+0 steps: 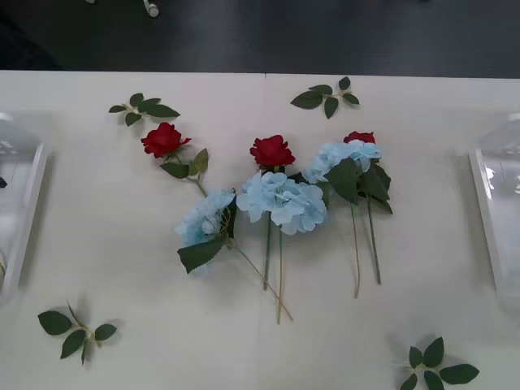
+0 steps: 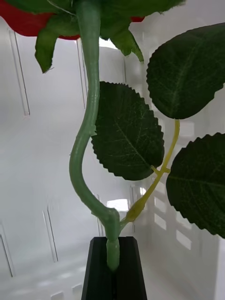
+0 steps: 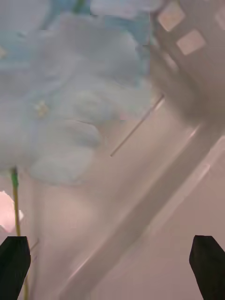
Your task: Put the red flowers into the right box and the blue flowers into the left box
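On the counter (image 1: 122, 244), in the front view, three red flowers (image 1: 272, 151) and three blue flowers (image 1: 283, 201) are seen in a loose heap, taken here as the landmark. The roses lie along the far side of the heap, with the pale clusters overlapping their stems on the near side. The left box (image 1: 28, 203) sits well apart to the heap's left and the right box (image 1: 485, 213) well apart to its right. Loose leaf sprigs (image 1: 146, 107) are scattered around the heap.

In the right wrist view, the right claw (image 2: 112, 262) is clamped together on the stem of a red rose (image 2: 89, 117), with white ribbed box walls behind it. The stem looks thin, light and bendable, so a hold high on the stem, as shown, is judged sound; the bloom should not be squeezed.

In the left wrist view, the left claw (image 3: 112, 267) stands apart, and a blue cluster (image 3: 70, 103) lies just beyond it inside a pale box. The cluster is judged soft, fluffy and easily crushed; the stem is the better place to be taken.
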